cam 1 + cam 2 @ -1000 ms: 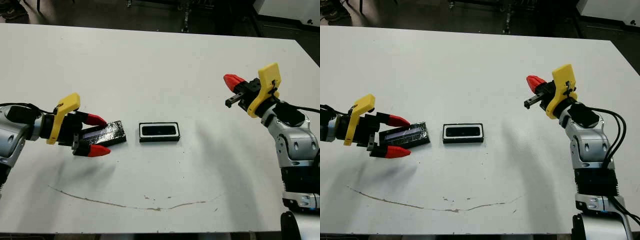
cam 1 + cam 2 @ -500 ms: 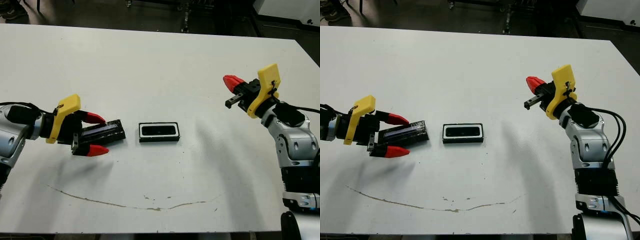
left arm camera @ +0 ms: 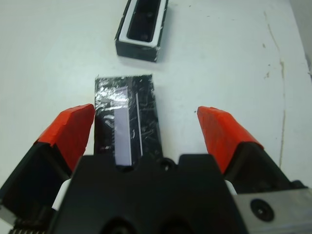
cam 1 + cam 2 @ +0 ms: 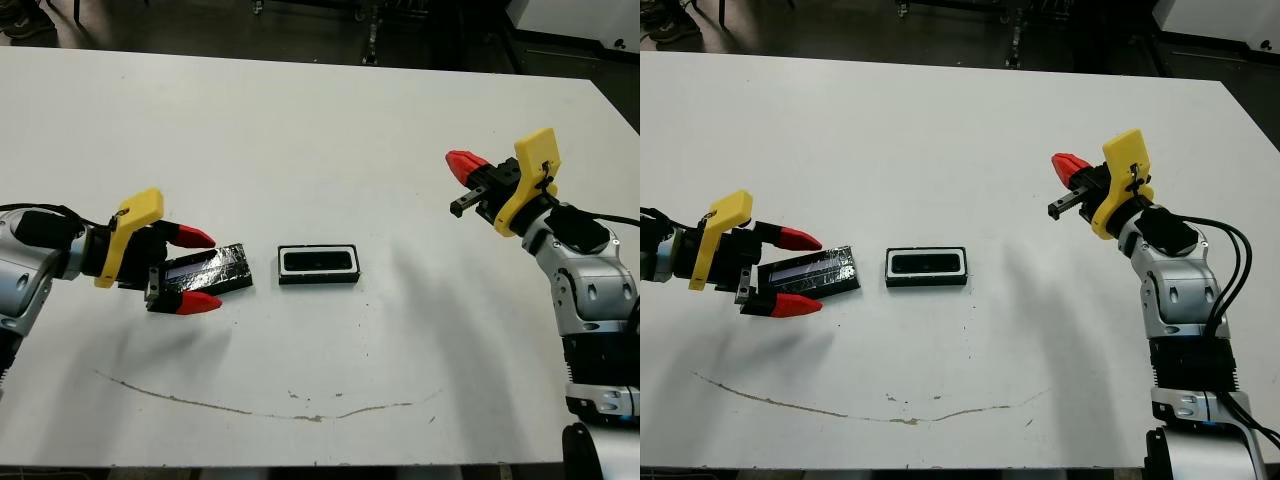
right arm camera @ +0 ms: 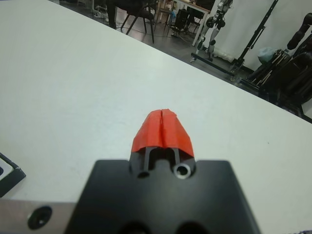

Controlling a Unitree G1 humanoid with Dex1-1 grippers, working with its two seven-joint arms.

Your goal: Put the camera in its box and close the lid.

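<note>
Nearly done: lid not on yet

Table (image 4: 320,110) first: box (image 4: 318,264) at centre, camera (image 4: 318,262) looks seated inside. Lid (image 4: 210,270) lies just left of it, my left gripper (image 4: 190,268) spread wide around it, ungripped. Right gripper (image 4: 462,165) pinched empty, well apart.

Left end effector (image 3: 146,124) spread wide, red fingertips (image 3: 70,129) flanking lid (image 3: 127,117), not touching. Lid flat on table (image 3: 219,53). Box (image 3: 142,27) just beyond at 12 o'clock, small gap between.
</note>
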